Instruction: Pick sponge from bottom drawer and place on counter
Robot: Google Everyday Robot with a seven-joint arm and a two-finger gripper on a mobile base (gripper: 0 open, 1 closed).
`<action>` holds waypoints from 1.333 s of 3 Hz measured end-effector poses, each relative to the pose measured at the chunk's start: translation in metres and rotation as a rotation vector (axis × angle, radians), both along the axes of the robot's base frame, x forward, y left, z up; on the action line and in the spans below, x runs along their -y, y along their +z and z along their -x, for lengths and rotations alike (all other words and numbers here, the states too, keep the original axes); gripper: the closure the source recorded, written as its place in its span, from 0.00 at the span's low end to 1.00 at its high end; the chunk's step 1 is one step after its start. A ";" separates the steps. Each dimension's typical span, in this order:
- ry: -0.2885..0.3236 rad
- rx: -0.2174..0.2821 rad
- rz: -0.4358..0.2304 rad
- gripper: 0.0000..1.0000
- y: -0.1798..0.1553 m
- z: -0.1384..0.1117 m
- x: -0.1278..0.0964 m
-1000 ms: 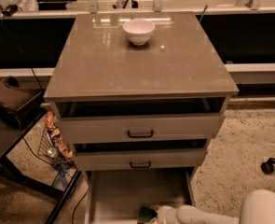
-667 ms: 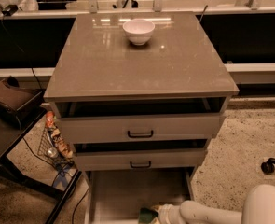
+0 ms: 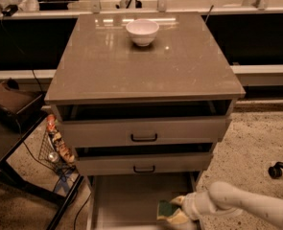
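The sponge [image 3: 165, 208], dark green on top, is over the right part of the open bottom drawer [image 3: 124, 200], a pale-grey tray pulled out at the bottom of the cabinet. My gripper [image 3: 176, 210] reaches in from the lower right on a white arm. Its pale fingers [image 3: 180, 200] sit above and below the sponge's right end and are closed on it. The counter [image 3: 146, 71] is the glossy grey-brown top above, with a white bowl [image 3: 142, 31] near its far edge.
Two grey-fronted drawers with black handles [image 3: 144, 138] [image 3: 144, 168] sit slightly open above the tray and overhang it. A dark side table [image 3: 6, 143] and a wire basket of clutter [image 3: 57, 147] stand at the left. A chair caster [image 3: 275, 170] is on the floor at the right.
The gripper and the sponge have moved together to the right and well up over the bottom drawer. The bowl and the upper drawers have not moved.
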State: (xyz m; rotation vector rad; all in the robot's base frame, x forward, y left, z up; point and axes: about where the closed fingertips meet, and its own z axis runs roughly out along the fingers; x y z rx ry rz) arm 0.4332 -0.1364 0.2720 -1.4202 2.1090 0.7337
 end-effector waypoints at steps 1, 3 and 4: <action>-0.054 -0.009 -0.006 1.00 0.095 -0.021 0.057; -0.165 -0.011 0.011 1.00 0.255 -0.024 0.134; -0.235 0.031 0.039 1.00 0.329 -0.006 0.162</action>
